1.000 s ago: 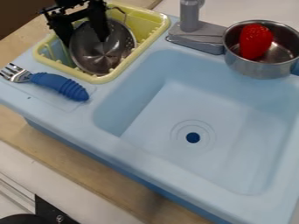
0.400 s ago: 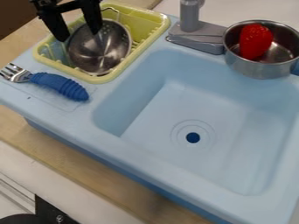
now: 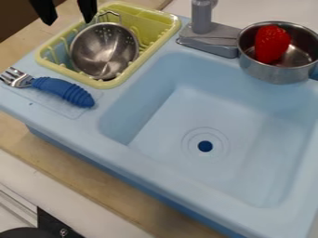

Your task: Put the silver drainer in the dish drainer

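Drainer (image 3: pixel 103 52) | silver, shiny, round bowl | holes near rim | tool (image 3: pixel 69 22): fingers spread

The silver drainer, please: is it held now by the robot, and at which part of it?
Nothing is held. The pincer is open with nothing between its fingers, and the drainer sits in the yellow dish rack.

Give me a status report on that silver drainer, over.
Tool open, holding nothing. Silver drainer sitting in yellow rack. Blue-handled fork outside rack, not in the way.
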